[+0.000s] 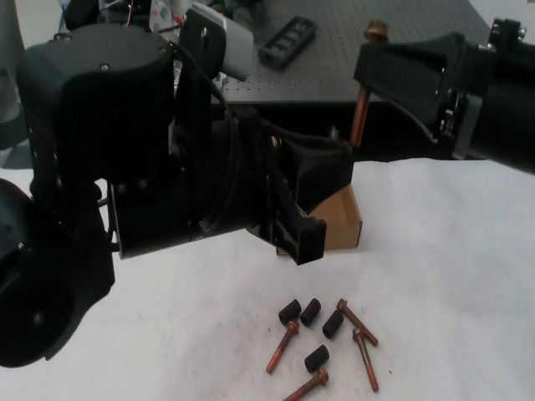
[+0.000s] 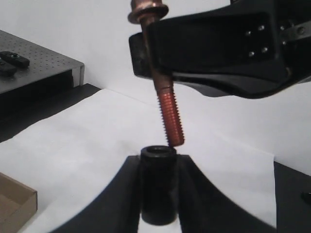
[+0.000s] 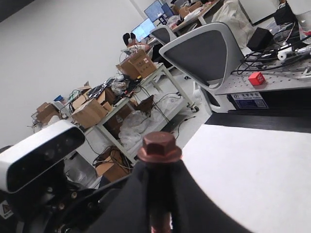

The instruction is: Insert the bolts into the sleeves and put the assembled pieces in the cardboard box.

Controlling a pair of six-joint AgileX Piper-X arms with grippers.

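My left gripper (image 2: 158, 194) is shut on a black sleeve (image 2: 158, 187), held upright with its open end up. Just above it hangs a copper bolt (image 2: 163, 92), threaded tip touching or nearly touching the sleeve's rim. My right gripper (image 2: 146, 48) is shut on that bolt below its hex head (image 3: 159, 147). In the high view the bolt (image 1: 363, 109) stands upright beside the right gripper (image 1: 372, 79), above the cardboard box (image 1: 343, 219). Several loose bolts (image 1: 282, 347) and sleeves (image 1: 289, 312) lie on the white sheet near the front.
The left arm's bulk (image 1: 125, 167) covers much of the left half of the bench. A black perforated board (image 1: 334, 50) with a black tray (image 1: 287, 40) lies at the back. White sheet (image 1: 451, 276) to the right is free.
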